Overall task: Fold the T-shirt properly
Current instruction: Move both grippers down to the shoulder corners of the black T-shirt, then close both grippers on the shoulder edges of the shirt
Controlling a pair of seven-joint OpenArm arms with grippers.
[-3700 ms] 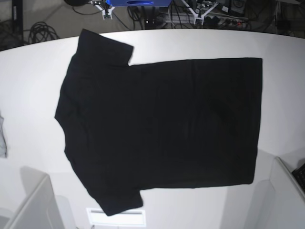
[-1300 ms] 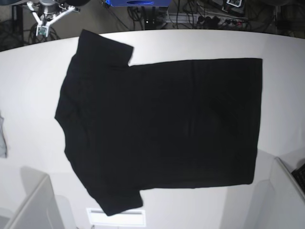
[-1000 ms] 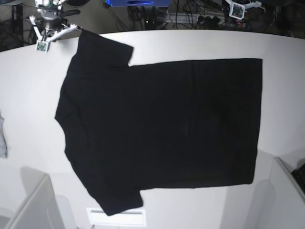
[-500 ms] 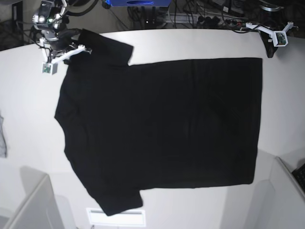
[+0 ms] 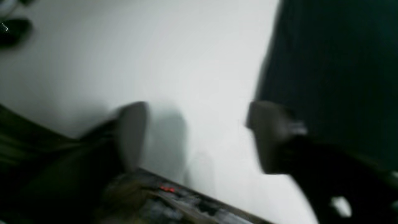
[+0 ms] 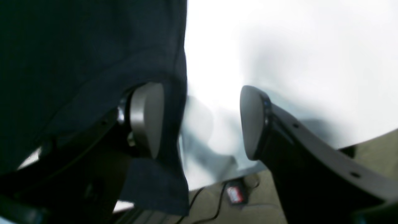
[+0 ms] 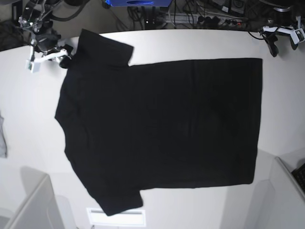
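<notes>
The black T-shirt (image 7: 162,124) lies spread flat on the white table (image 7: 200,43), plain side up, with the sleeves at the left and the hem at the right. My right gripper (image 7: 64,53) is open at the far sleeve's outer corner. In the right wrist view (image 6: 199,121) one finger (image 6: 146,118) is over the sleeve's edge (image 6: 87,56) and the other is over bare table. My left gripper (image 7: 282,44) is open just off the hem's far corner. In the left wrist view (image 5: 199,124) its fingers straddle bare table beside the shirt's edge (image 5: 335,62).
A small grey cloth scrap (image 7: 2,138) lies at the table's left edge. Grey bins stand at the front left (image 7: 33,205) and the front right (image 7: 286,191). A white label (image 7: 116,217) sits at the front edge. Cables lie beyond the far edge.
Both arms came in from the back. The right gripper moved to the far sleeve corner and the left gripper swung right to the hem's far corner. The shirt has not moved.
</notes>
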